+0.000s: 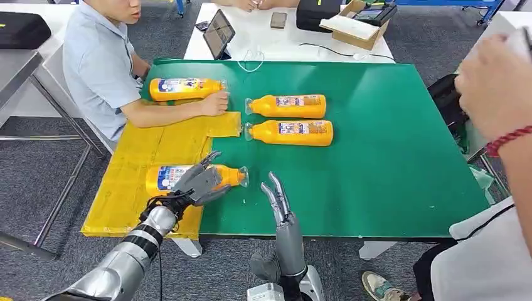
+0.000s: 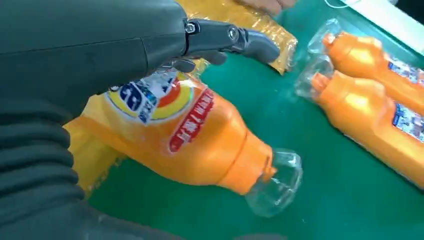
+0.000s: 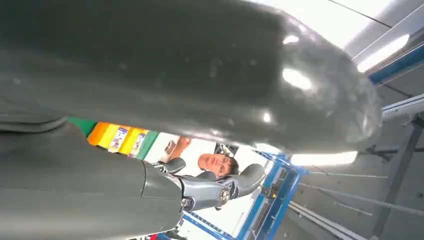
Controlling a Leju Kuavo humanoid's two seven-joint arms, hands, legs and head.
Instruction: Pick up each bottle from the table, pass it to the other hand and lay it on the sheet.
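L hand fingers open above bottle, label partly hidden; R hand fingers apart, empty.

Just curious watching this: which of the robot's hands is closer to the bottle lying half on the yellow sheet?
The left. The left hand hovers open above that bottle, fingers extended over it. The right hand stands apart, past the bottle's clear cap, holding nothing.
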